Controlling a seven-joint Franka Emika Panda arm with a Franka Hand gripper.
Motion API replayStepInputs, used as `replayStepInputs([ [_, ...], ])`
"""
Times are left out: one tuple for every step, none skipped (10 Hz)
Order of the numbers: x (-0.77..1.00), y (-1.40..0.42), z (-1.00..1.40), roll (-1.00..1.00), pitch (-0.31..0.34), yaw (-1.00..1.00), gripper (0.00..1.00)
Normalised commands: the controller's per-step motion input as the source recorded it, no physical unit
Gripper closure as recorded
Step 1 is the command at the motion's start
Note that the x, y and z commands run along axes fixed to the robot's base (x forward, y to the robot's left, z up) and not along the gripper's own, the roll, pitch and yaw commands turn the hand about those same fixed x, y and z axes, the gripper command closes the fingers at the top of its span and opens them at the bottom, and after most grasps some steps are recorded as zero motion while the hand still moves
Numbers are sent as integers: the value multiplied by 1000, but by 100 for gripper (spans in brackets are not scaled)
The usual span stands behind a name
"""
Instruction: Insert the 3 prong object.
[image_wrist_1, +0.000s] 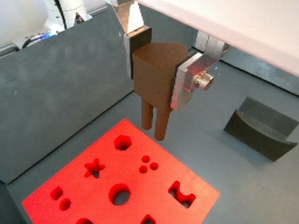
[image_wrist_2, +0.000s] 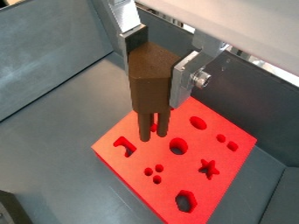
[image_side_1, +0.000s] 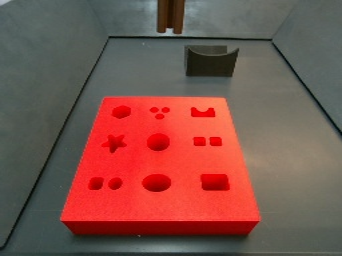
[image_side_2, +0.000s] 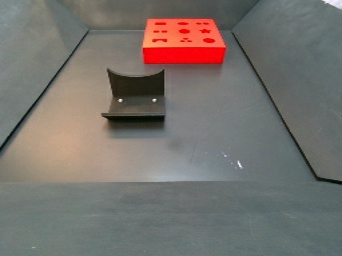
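The 3 prong object (image_wrist_1: 155, 83) is clamped upright in the gripper (image_wrist_2: 153, 54), pegs down, above the red board (image_wrist_2: 177, 156). In a side view only its pegs (image_side_1: 170, 14) are seen, the body cut off.

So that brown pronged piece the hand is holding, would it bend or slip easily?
Probably stiff: the 3 prong object hangs straight and upright in the hand, above the red board. Its thin pegs look like the most fragile part. The flat sides likely help the grip.
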Motion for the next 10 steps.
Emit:
replayStepInputs([
  [0,0,-66,0,0,0,100],
  [-103,0,-617,11,-80,-237,100],
  [-54,0,-797,0,-161,-297,100],
  [-157,0,-800,0,-201,-366,100],
  [-417,0,-683,0,-181,-497,100],
  [-394,0,-323,0,-54,-806,100],
  [-9,0,-43,27,0,-1000,100],
  [0,0,-17,24,0,-1000,100],
  [0,0,-9,19,0,-1000,100],
  [0,0,0,14,0,-1000,100],
])
